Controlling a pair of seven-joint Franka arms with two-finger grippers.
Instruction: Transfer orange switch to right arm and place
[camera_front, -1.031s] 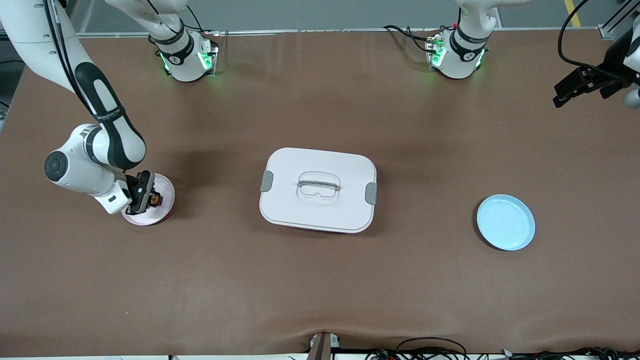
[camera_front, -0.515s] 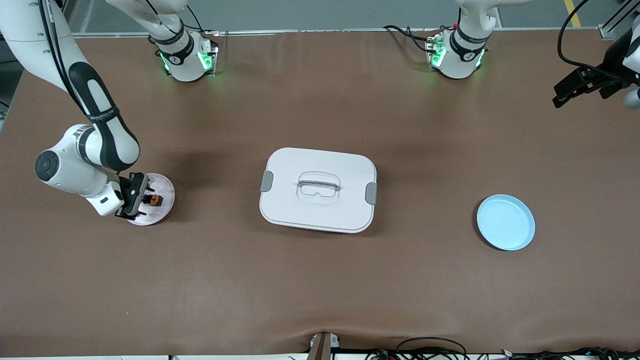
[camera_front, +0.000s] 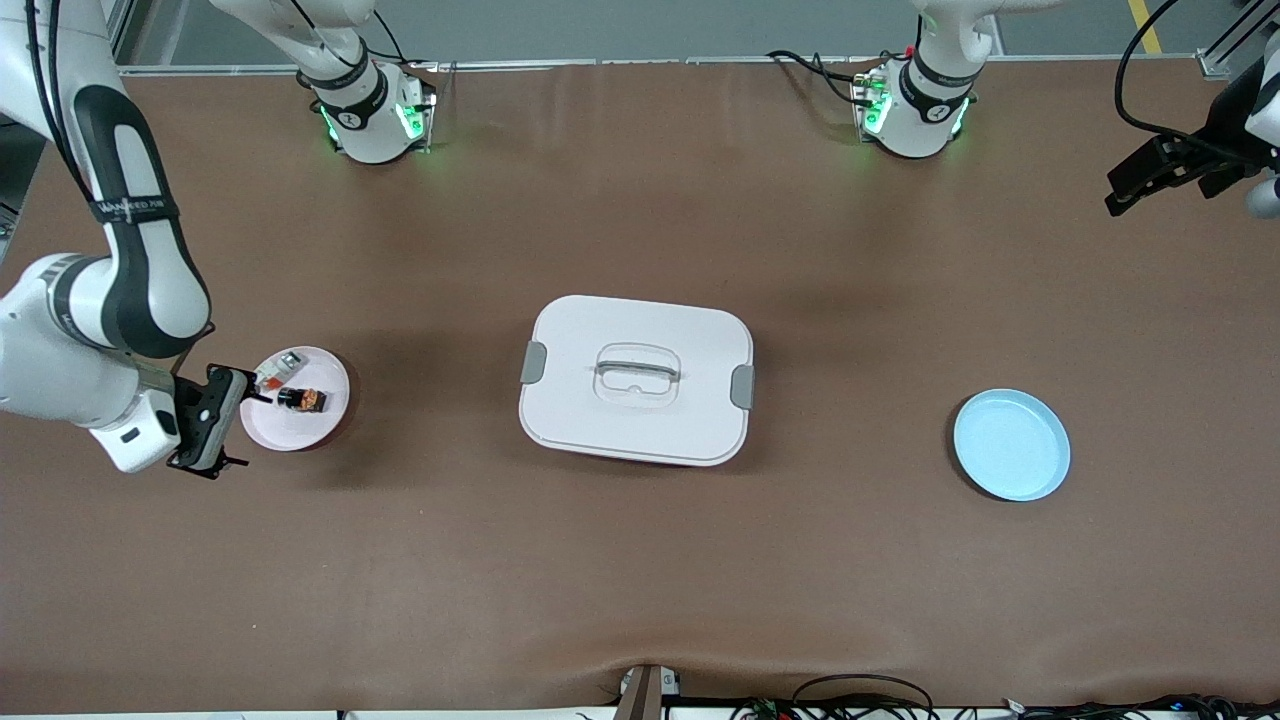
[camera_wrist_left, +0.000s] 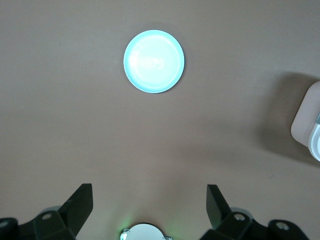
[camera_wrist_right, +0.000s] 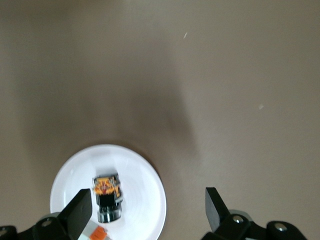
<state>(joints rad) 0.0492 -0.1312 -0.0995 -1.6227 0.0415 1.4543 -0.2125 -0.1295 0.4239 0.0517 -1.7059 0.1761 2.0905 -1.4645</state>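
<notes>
The orange switch (camera_front: 303, 399), a tiny black block with an orange face, lies on the pink plate (camera_front: 290, 430) near the right arm's end of the table. It also shows in the right wrist view (camera_wrist_right: 106, 197) on the plate (camera_wrist_right: 142, 185). My right gripper (camera_front: 238, 430) is open and empty, beside the plate's rim and apart from the switch; its open jaws show in the right wrist view (camera_wrist_right: 148, 205). My left gripper (camera_front: 1130, 190) waits, open and empty (camera_wrist_left: 150, 197), high over the left arm's end of the table.
A whitish-silver small part with a red-orange bit (camera_front: 272, 375) lies on the same pink plate, beside the switch (camera_wrist_right: 95, 232). A white lidded box (camera_front: 636, 380) stands mid-table. A light blue plate (camera_front: 1011, 445) lies toward the left arm's end (camera_wrist_left: 154, 61).
My right gripper has let go of the orange switch on the pink plate and drawn back off it toward the right arm's end. The left arm has not moved.
</notes>
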